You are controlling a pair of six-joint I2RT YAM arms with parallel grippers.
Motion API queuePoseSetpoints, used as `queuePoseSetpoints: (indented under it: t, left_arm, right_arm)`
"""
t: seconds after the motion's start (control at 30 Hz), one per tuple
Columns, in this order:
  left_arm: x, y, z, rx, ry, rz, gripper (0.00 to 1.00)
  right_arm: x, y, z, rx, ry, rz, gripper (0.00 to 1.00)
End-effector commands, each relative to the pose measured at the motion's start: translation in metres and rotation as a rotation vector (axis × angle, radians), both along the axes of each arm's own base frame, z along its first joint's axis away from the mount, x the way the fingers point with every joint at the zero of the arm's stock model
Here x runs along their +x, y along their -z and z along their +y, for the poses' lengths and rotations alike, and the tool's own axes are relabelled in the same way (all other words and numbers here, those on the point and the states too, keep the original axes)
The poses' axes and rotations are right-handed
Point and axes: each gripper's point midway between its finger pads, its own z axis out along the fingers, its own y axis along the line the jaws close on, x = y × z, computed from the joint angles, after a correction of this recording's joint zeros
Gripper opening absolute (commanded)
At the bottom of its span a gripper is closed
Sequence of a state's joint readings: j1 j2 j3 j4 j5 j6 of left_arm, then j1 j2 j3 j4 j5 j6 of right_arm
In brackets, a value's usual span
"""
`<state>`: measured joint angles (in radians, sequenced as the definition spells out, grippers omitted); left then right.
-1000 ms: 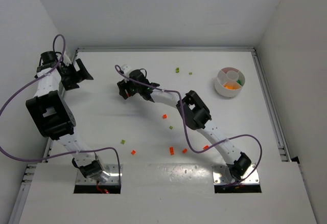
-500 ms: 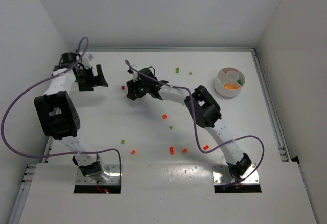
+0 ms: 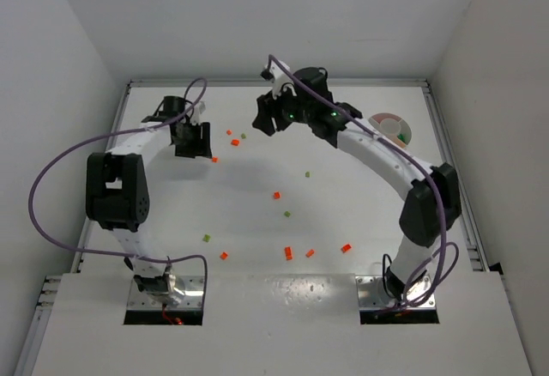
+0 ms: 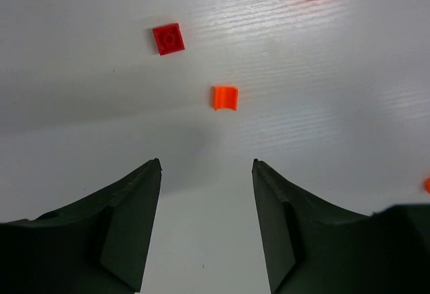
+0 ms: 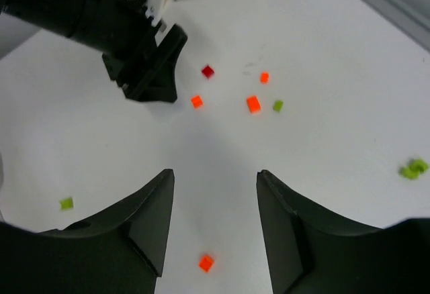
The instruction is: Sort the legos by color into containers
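From above, the left tool hangs low over the far left of the worktop, just beside a small cluster of legos. More lie loose across the middle and near side. The right tool is raised over the far middle. The dish sits at the far right, partly hidden behind that arm and well apart from the cluster. The left wrist view shows its jaws partway open with nothing between them and bare worktop under the gap. A small orange brick lies just ahead, with a red brick beyond it. The right wrist view looks down from high up, jaws apart and empty. The step in hand looks like the left tool's approach to a pick. Next it should ease forward until the orange brick sits between the jaws, lower, then close.
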<state>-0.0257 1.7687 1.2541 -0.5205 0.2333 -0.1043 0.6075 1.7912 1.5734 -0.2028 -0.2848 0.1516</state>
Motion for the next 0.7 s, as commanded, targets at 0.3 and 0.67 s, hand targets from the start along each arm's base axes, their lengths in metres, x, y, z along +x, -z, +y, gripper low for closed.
queuePoseSetpoints:
  t: [0.3, 0.67]
  left_arm:
    - [0.059, 0.024, 0.002, 0.213, -0.155, -0.064, 0.58]
    - [0.082, 0.038, 0.002, 0.197, -0.175, -0.053, 0.58]
  right_arm:
    - [-0.015, 0.084, -0.106, -0.276, 0.183, 0.121, 0.55]
    - [-0.015, 0.113, -0.116, -0.355, 0.103, 0.305, 0.61]
